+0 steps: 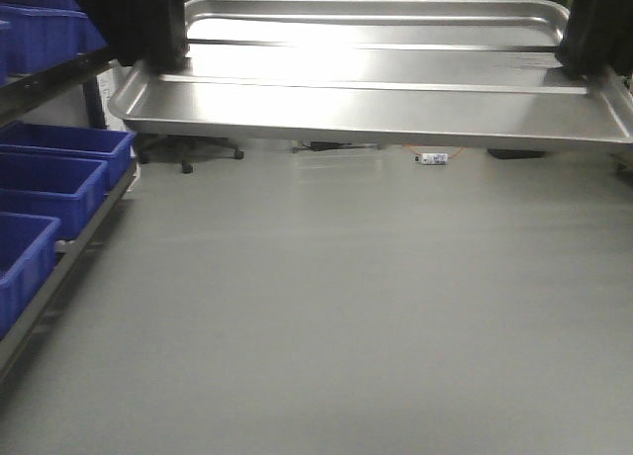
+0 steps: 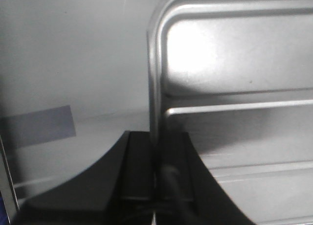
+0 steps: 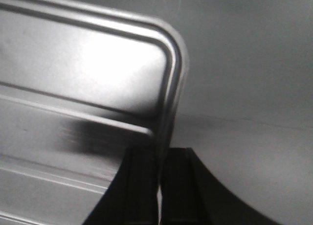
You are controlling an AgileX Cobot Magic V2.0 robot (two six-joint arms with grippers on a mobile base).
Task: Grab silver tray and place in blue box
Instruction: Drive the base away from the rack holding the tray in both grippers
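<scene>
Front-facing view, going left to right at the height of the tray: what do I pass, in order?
Blue bins → left gripper, clamped on the tray's left rim → silver tray → right gripper, clamped on its right rim.

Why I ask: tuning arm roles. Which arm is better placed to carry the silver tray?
Neither alone: left end effector clamps the silver tray at its left rim, right end effector at its right rim; both should carry it.
</scene>
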